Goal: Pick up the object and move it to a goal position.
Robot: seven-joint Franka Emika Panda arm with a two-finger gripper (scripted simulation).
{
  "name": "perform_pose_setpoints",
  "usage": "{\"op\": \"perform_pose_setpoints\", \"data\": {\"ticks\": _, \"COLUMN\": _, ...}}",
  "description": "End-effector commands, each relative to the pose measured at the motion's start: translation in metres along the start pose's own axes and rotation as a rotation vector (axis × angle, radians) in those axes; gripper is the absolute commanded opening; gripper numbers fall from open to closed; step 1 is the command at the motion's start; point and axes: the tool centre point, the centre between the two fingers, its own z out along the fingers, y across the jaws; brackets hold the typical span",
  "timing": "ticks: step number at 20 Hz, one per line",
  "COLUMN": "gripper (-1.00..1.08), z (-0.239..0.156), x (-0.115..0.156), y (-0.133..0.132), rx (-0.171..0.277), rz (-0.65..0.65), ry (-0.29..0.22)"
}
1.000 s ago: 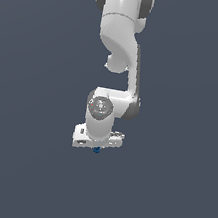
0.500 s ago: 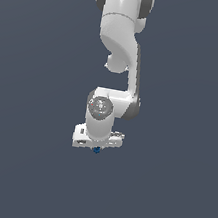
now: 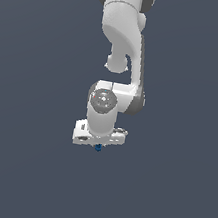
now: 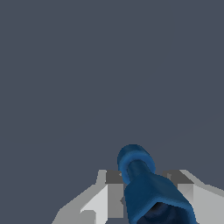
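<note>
White arm (image 3: 117,57) hangs vertical, gripper (image 3: 99,146) clasping object (image 4: 146,188)

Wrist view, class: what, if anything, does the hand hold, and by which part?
The hand holds the blue piece. Its fingers clamp the wider body from either side; the narrow, rounded end sticks out beyond the fingertips.

the arm (image 3: 120,42) is glossy white with dark grey bands at its joints and a grey round cap on the wrist. the gripper (image 3: 98,145) is white too, its fingers (image 4: 114,192) pale grey with darker grey tips in the wrist view. the small piece (image 4: 146,186) between them is bright blue, shading to deep navy at its wider end. the background (image 3: 14,165) is a plain, flat slate grey-blue, without pattern.
</note>
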Motion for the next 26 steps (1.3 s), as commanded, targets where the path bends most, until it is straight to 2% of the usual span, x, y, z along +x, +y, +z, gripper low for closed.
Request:
{"op": "perform_pose_setpoints", "data": {"ticks": 1, "gripper": -1.00, "z": -0.020, "x": 0.002, "y": -0.003, "rx": 0.000, "rz": 0.000, "ry": 0.002}}
{"op": "perform_pose_setpoints", "data": {"ticks": 19, "gripper": -1.00, "z": -0.213, "x": 0.019, "y": -0.033, "rx": 0.000, "rz": 0.000, "ry": 0.002}}
{"op": "perform_pose_setpoints", "data": {"ticks": 26, "gripper": -1.00, "z": -0.267, "x": 0.026, "y": -0.041, "rx": 0.000, "rz": 0.000, "ry": 0.002}}
